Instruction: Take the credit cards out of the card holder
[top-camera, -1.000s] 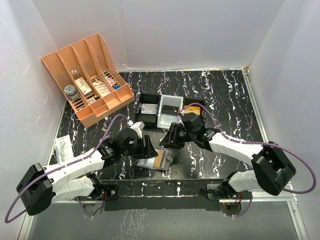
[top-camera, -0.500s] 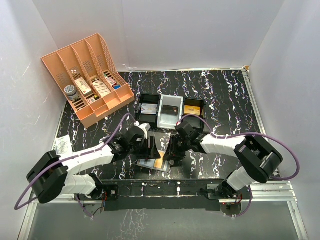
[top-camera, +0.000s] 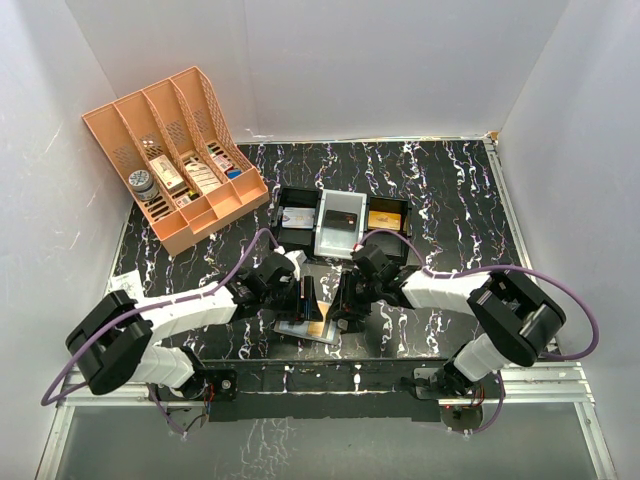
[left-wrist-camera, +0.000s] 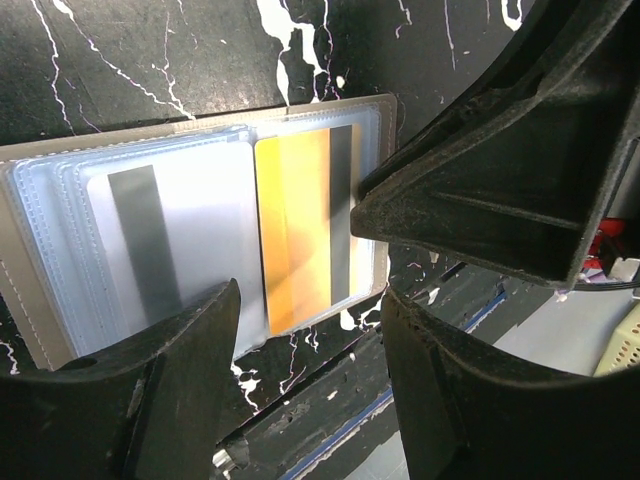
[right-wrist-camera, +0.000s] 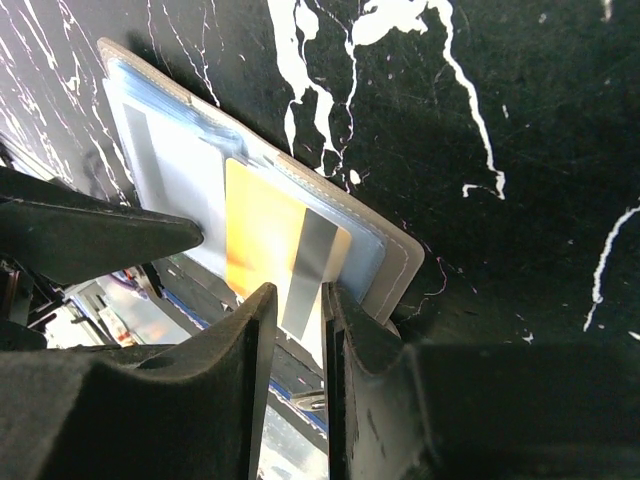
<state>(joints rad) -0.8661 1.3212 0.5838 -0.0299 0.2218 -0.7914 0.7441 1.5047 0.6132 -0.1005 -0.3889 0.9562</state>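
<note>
R tool (right-wrist-camera: 300, 300): fingers nearly shut astride orange card (right-wrist-camera: 262, 225) edge, grip unclear. L tool (left-wrist-camera: 310, 335) open, opposite, over card holder (left-wrist-camera: 40, 300), which lies unfolded on surface (right-wrist-camera: 480, 120). Orange card looks partly out; grey-striped card (left-wrist-camera: 150, 250) not yet pulled. Approx. mid-task.

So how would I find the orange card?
On the black marbled table, look mid-way along the near edge. An open card holder lies flat there. The orange card, dark-striped, sits in its right sleeve; the other card is pale grey.
</note>
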